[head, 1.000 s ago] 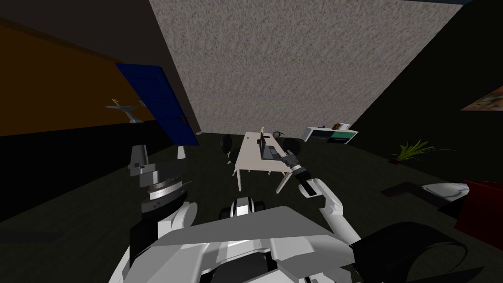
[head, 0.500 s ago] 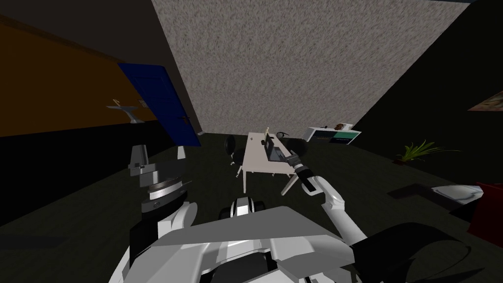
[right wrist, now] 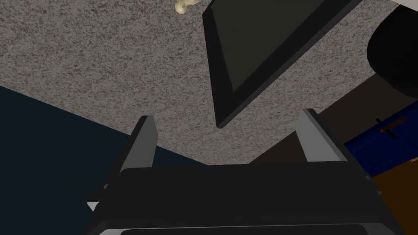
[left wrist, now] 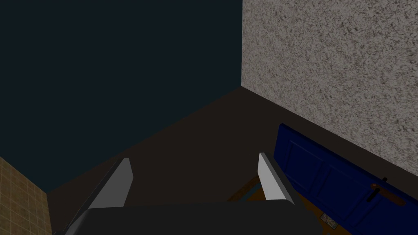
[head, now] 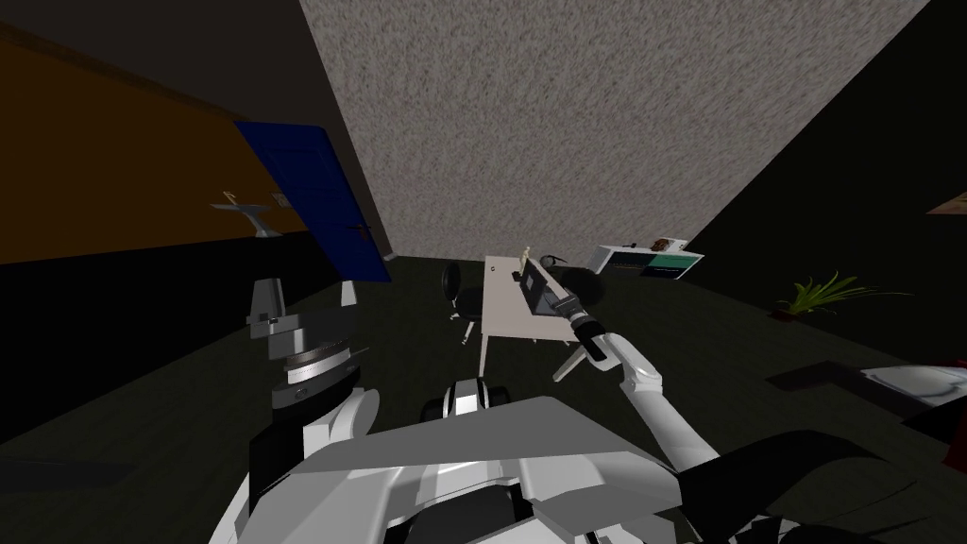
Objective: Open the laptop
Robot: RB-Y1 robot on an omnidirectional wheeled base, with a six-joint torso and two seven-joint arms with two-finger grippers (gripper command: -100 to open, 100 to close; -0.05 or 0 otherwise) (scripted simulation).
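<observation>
A dark laptop point(head: 539, 286) sits on a white desk point(head: 503, 312), its lid point(right wrist: 261, 49) raised well off the base. My right gripper point(head: 557, 302) hangs at the laptop's near edge, arm stretched out over the desk. In the right wrist view the gripper point(right wrist: 228, 134) is open and the lid's dark screen stands just beyond its fingertips point(right wrist: 146, 136), not touching them. My left gripper point(head: 307, 291) is held up near my left shoulder, far from the desk, and stands open point(left wrist: 194, 179) with nothing in it.
A small pale figurine point(head: 526, 255) stands at the desk's far end. Black chairs point(head: 457, 285) sit on both sides of the desk. A blue door point(head: 316, 203) is at the left, a low shelf point(head: 647, 259) and a plant point(head: 831, 293) at the right.
The laptop lid has stayed well raised, with my right gripper rising alongside it. My head view has shifted, sliding the desk rightward.
</observation>
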